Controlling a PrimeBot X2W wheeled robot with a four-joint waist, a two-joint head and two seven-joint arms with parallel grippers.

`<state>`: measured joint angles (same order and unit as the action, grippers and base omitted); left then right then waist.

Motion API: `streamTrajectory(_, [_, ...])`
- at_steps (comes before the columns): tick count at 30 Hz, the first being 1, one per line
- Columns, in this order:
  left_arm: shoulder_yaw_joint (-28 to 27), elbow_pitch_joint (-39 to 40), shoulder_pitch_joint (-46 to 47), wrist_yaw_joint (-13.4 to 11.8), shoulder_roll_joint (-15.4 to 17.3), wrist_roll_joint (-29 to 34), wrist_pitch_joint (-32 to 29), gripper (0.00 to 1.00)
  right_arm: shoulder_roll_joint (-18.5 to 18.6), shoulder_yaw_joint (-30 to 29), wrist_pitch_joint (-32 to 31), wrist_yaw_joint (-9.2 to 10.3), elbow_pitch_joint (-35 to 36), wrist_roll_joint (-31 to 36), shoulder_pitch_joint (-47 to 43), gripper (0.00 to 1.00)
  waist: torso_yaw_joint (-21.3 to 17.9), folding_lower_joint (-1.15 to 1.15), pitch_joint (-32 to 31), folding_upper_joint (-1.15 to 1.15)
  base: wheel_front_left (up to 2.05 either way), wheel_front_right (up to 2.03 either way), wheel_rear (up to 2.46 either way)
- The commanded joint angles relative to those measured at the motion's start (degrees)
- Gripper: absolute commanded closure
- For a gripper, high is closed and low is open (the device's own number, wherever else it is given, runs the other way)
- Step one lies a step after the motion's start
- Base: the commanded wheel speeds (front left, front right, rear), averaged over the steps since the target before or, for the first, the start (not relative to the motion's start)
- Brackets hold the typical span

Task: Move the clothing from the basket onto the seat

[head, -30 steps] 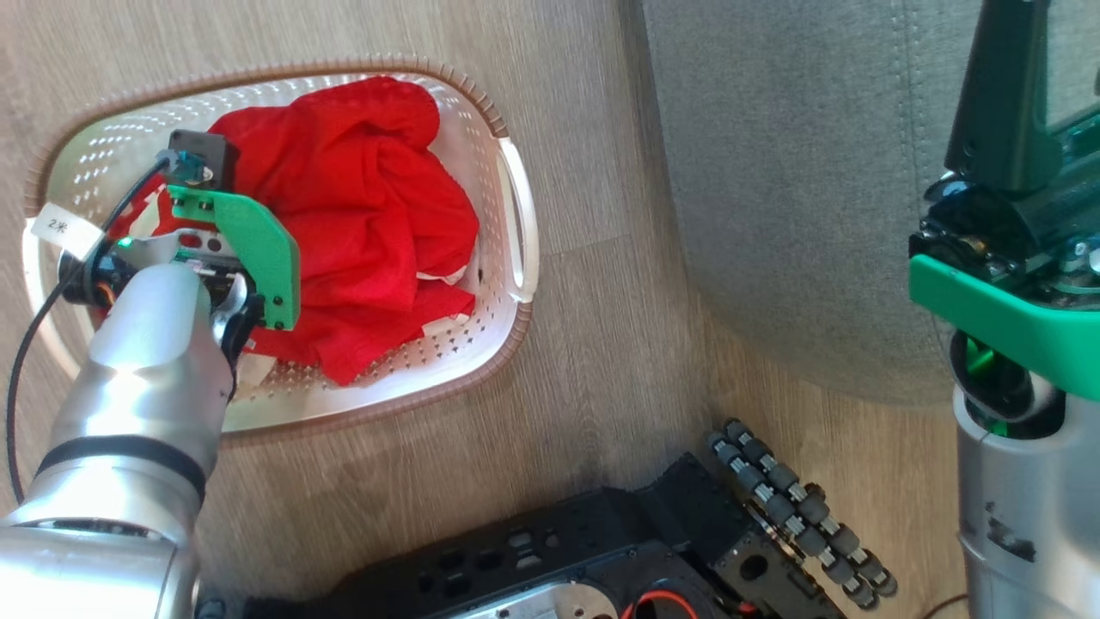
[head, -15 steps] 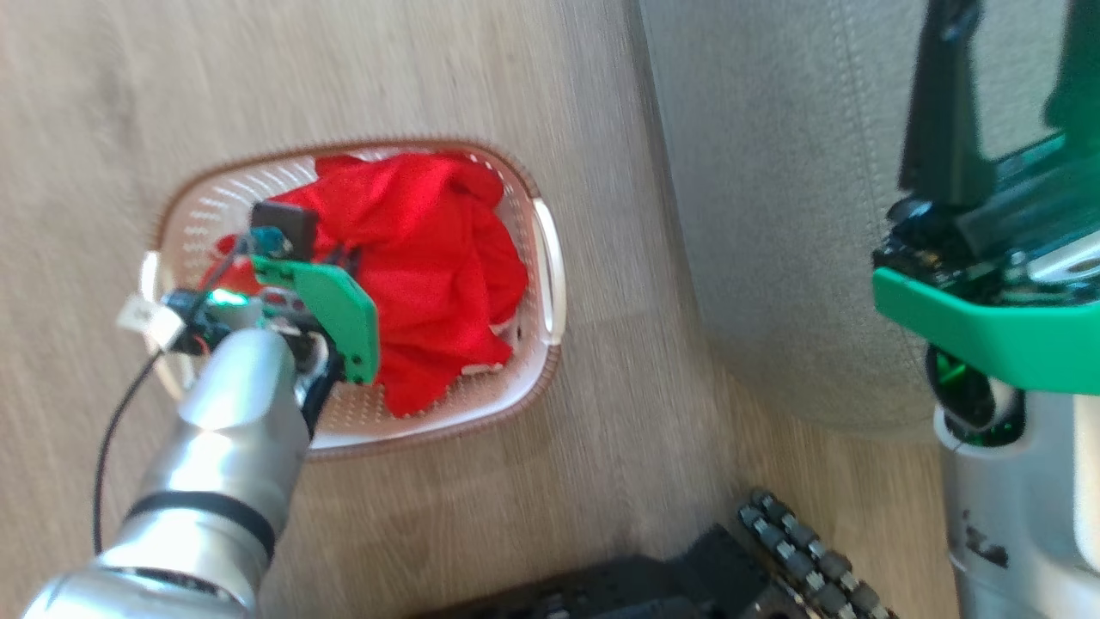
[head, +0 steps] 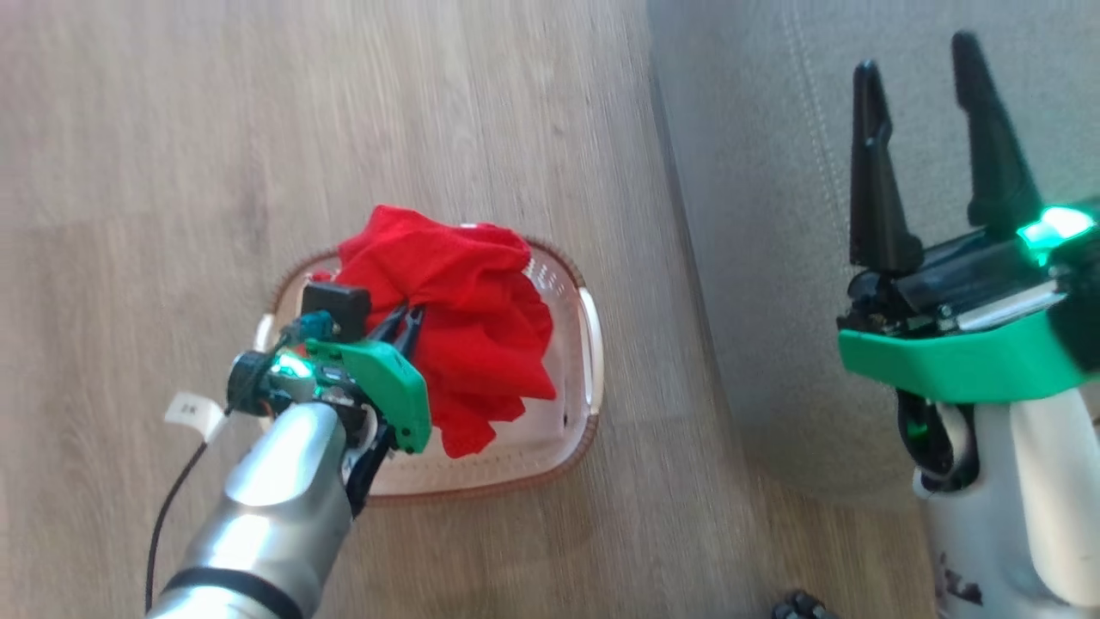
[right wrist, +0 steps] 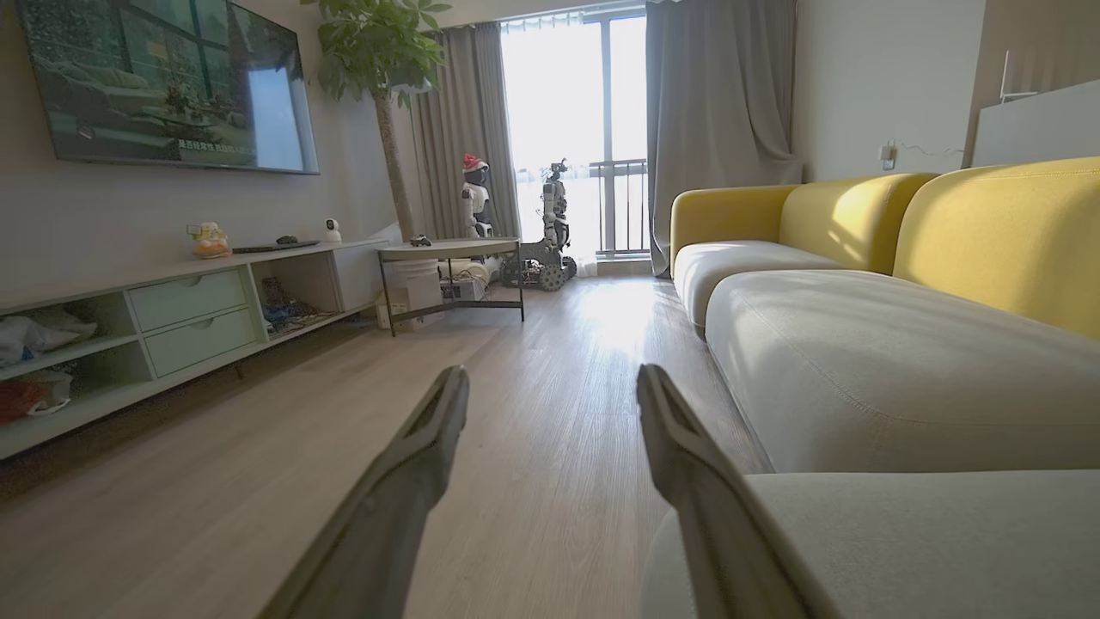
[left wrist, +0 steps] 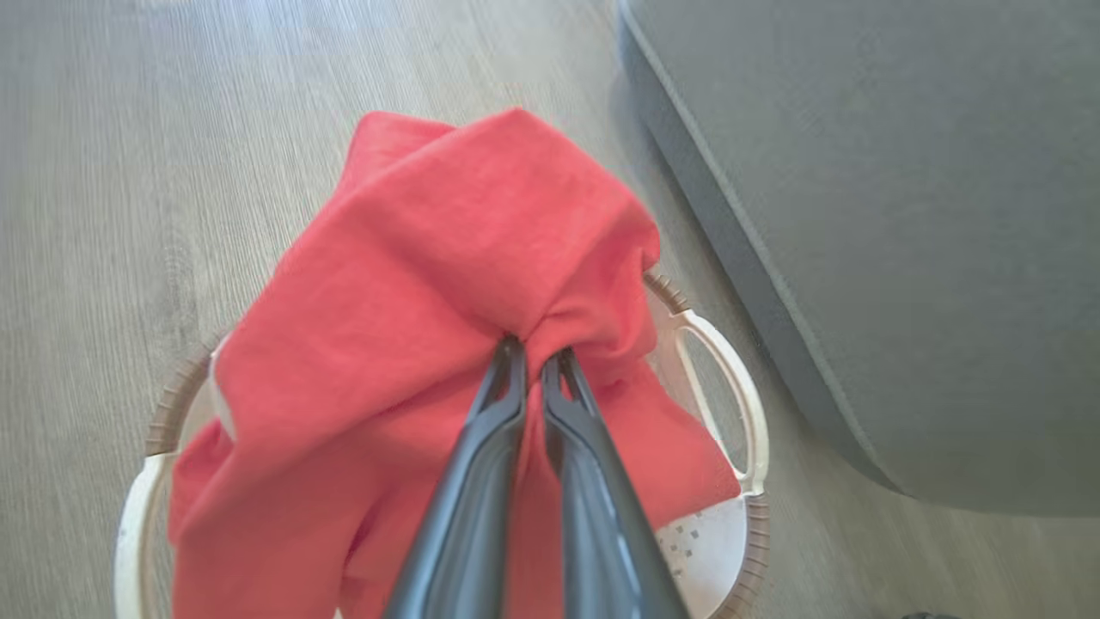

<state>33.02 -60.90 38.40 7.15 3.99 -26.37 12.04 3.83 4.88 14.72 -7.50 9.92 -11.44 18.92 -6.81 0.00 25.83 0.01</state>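
Clothing (left wrist: pixel 447 241) pinched in left tool (left wrist: pixel 533 348): lift clear of basket (left wrist: pixel 732 404), then swing right to seat (left wrist: pixel 902 215); right tool (head: pixel 915 53) spread wide.

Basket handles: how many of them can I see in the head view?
2. One white handle is on the side of the basket nearest the seat. The other handle is on the opposite side, away from the seat. That one is partly hidden by my left gripper.
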Motion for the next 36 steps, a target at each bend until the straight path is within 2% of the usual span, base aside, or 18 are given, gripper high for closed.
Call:
streamTrajectory(1, [-0.78, 1.98, -0.64, 0.33, 1.79, -0.85, 1.0, 1.0, 0.48, 0.85, 0.28, 0.01, 1.41, -0.12, -1.14, 0.0, 1.32, 0.0, -3.71, -0.01, 0.0, 0.0, 0.0])
streamTrajectory(8, [1.12, 9.08, -4.39, 0.34, 4.47, -5.08, 2.24, 1.0, 1.5, 0.96, 0.28, 0.01, -1.54, -1.77, -4.7, 0.0, 1.86, 0.0, -11.13, -0.01, 0.0, 0.0, 0.0])
streamTrajectory(16, [0.53, 19.13, -7.85, -0.49, 6.76, -6.01, 2.52, 1.0, 2.05, 2.05, 0.28, 0.01, -3.86, -3.11, -8.75, 0.0, 2.14, 0.0, -18.0, -0.01, 0.0, 0.0, 0.0])
streamTrajectory(20, [0.45, 25.77, -9.07, -1.96, 8.26, -6.03, 0.84, 1.0, 1.98, 2.92, 0.28, 0.01, -4.61, -4.67, -10.38, 0.0, 2.18, 0.0, -20.61, -0.01, 0.0, 0.0, 0.0])
streamTrajectory(26, [-0.35, 37.73, -10.9, -5.54, 10.56, -6.56, -3.61, 1.0, 1.99, 4.31, 0.28, 0.01, -5.22, -6.71, -11.96, 0.0, 2.0, 0.0, -23.51, -0.01, 0.0, 0.0, 0.0])
streamTrajectory(36, [-2.03, 52.57, -10.61, -9.74, 13.26, -7.63, -10.57, 1.0, 2.72, 6.66, 0.28, 0.01, -5.84, -7.42, -13.9, 0.0, 2.33, 0.0, -24.91, -0.01, 0.0, 0.0, 0.0])
